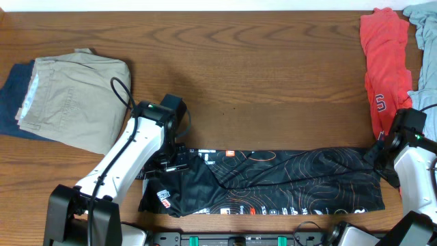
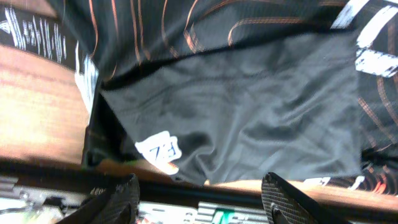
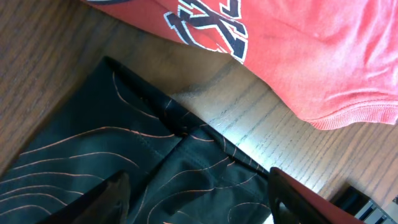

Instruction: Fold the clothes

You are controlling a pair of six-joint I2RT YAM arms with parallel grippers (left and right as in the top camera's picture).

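Jersey [image 1: 293,181] lies lengthwise left to right, with left gripper [image 2: 205,199] and right gripper [image 3: 205,199] spread empty.

We find the black orange-lined jersey [image 1: 300,184] stretched left to right along the near edge of the brown wooden table [image 1: 259,75]. Far left, folded khaki trousers [image 1: 75,96] lie on a dark blue garment [image 1: 8,102]; far right, a crumpled red shirt [image 1: 382,55] lies behind the jersey's right end.
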